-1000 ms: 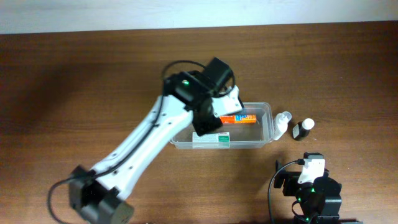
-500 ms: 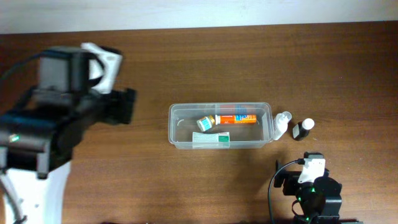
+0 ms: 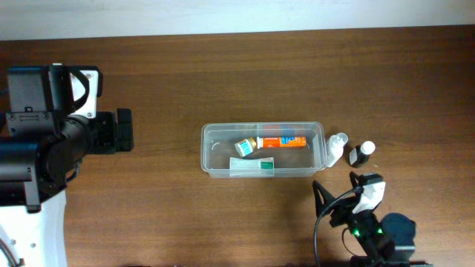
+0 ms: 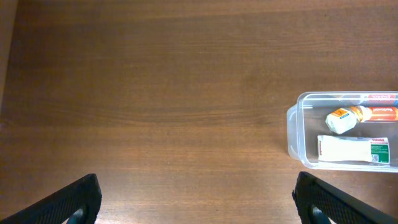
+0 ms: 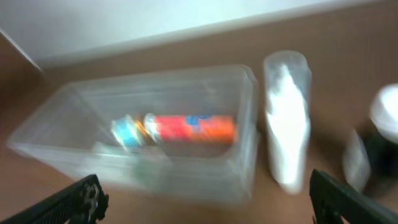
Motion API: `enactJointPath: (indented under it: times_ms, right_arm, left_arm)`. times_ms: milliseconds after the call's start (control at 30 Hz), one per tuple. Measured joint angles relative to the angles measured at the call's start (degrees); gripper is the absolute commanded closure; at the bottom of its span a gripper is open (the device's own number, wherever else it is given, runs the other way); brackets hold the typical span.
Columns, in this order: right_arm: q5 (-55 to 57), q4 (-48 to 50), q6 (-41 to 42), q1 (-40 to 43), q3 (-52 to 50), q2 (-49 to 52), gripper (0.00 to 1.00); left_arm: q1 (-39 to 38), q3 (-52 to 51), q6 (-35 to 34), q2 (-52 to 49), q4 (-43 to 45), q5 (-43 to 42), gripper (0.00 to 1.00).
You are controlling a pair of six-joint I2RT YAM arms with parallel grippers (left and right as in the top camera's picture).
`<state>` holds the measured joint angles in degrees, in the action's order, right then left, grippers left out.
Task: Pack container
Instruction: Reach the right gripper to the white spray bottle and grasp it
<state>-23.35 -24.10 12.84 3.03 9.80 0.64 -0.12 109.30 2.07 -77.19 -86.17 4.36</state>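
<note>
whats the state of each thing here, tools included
container: open, no lid, three items inside
orange tube: lying flat inside
small teal-labelled bottle: on its side inside
white-and-green tube: lying flat inside
clear bottle: outside, not packed
dark bottle: outside, not packed
left tool: open, empty
right tool: open, empty

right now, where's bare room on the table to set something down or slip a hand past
Widest patch: bare table between the left gripper and the left wall of the container. The strips behind and in front of it are bare too. Crowded: its right end, where the clear bottle, dark bottle and right gripper cluster.
</note>
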Motion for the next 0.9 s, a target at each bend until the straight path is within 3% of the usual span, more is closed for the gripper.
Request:
enactJointPath:
  times_ms: [167, 300, 667, 900]
  right_arm:
    - [-3.7, 2.0, 4.2, 0.0, 9.0, 2.4, 0.02]
    - [-4.0, -5.6, 4.2, 0.0, 24.9, 12.2, 0.02]
    - [0.0, -42.8, -6.4, 0.0, 69.4, 55.0, 0.02]
    - [2.1, -47.8, -6.1, 0.0, 73.6, 72.9, 0.01]
  left_arm:
    - [0.0, 0.0, 0.0, 0.0, 0.0, 0.0, 0.01]
    - [0.0, 0.0, 0.0, 0.0, 0.0, 0.0, 0.00]
    - [0.0, -0.1, -0.2, 0.0, 0.0, 0.0, 0.00]
    - [0.0, -0.1, -0.2, 0.0, -0.1, 0.0, 0.01]
